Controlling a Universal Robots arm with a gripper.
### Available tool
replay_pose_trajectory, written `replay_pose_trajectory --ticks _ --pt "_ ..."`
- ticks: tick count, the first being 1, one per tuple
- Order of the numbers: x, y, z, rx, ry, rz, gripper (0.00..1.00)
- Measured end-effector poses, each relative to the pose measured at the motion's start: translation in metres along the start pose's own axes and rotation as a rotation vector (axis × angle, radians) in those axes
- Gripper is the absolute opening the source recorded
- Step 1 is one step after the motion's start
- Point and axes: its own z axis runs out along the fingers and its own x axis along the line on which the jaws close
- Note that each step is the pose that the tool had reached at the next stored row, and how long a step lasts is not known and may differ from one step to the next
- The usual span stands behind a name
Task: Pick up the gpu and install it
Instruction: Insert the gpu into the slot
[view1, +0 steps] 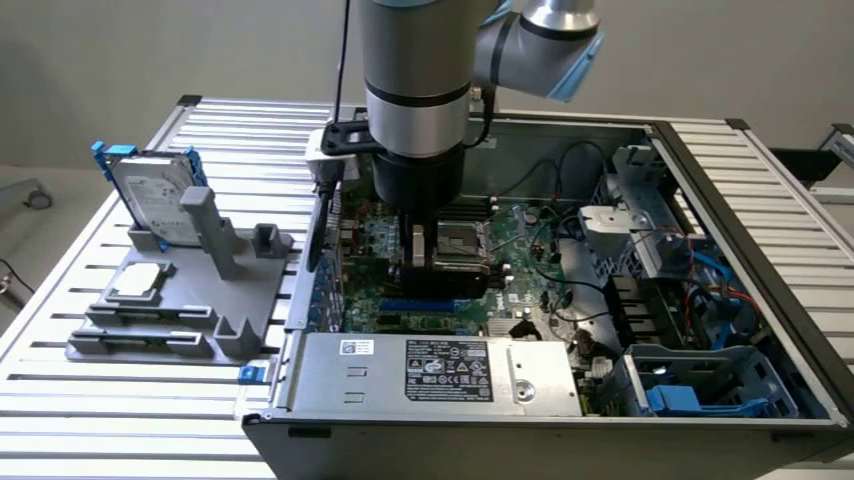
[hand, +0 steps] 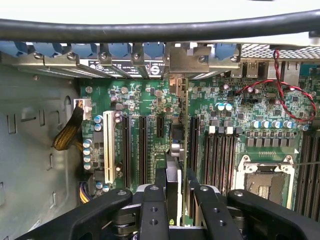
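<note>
Hanging down into the open computer case (view1: 534, 140), the gripper (hand: 174, 176) has its fingers (hand: 160, 180) pinching the gpu (hand: 182, 130). The card stands on edge over the green motherboard (hand: 235, 105), its silver bracket (hand: 187, 60) up against the case's rear slot row (whether its lower edge sits in a slot I cannot tell). On the slatted surface (view1: 80, 420) at the exterior view's left, a hard drive (view1: 150, 195) in a blue frame stands upright in a gray holder (view1: 200, 320).
</note>
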Motion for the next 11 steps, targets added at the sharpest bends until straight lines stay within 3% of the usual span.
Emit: replay_pose_trajectory --ticks 5,11 --pt "0.0001 0.0001 0.001 0.0001 -0.0008 0.0 0.26" --pt "0.0002 0.0002 0.0049 0.0001 -0.0078 0.001 0.26"
